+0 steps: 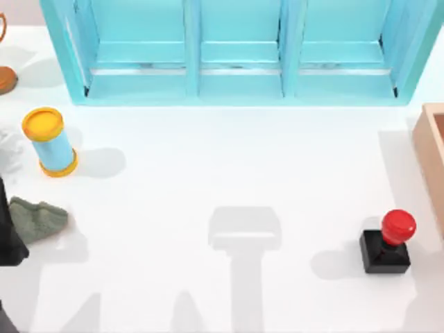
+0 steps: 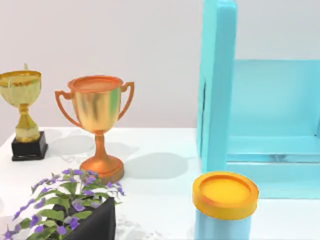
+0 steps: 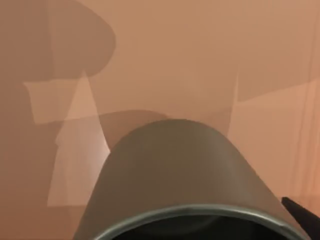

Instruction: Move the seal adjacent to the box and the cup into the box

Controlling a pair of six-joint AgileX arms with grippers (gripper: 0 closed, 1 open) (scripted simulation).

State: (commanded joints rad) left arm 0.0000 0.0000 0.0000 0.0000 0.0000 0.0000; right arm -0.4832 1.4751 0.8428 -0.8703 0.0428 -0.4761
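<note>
The olive-green cup hangs close in the right wrist view, its rim toward the camera, above the tan inner floor of the box, where its shadow falls. A dark fingertip of my right gripper touches the cup's side, and the gripper is shut on the cup. In the top view the box juts in at the right edge. The seal, a black base with a red knob, stands upright on the table just left of the box. My left arm is parked at the left edge.
A large turquoise shelf unit spans the back. A light-blue cylinder with yellow ends stands at the left, with a grey-green lump in front of it. Two trophies and a purple-flowered plant sit at the far left.
</note>
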